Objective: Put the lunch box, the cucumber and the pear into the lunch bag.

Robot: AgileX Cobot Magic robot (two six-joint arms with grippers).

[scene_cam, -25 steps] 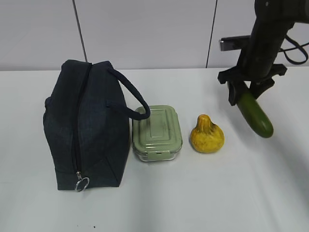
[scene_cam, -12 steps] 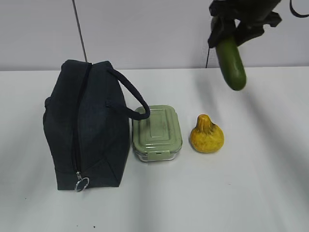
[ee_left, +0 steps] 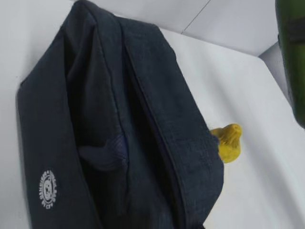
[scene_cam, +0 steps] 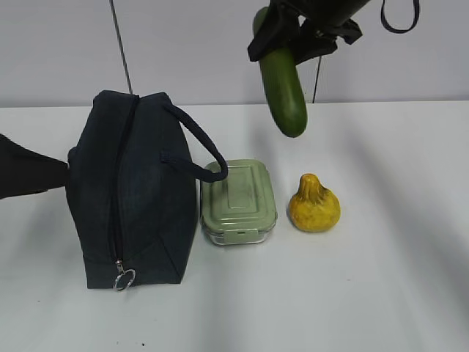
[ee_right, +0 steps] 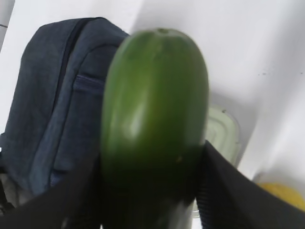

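My right gripper is shut on the dark green cucumber and holds it high in the air, hanging end down above and behind the lunch box. In the right wrist view the cucumber fills the middle between my two black fingers. The navy lunch bag lies on the table at the left, its ring zipper pull at the near end. The yellow pear stands to the right of the lunch box. A dark part of my left arm shows beside the bag's left side; its fingers are hidden.
The white table carries all the things, with a grey wall behind. The left wrist view shows the bag close up, the pear past it and the cucumber at the right edge.
My right gripper has carried the cucumber up and to the left, from right of the pear to above the lunch box. My left arm has come in at the left edge.
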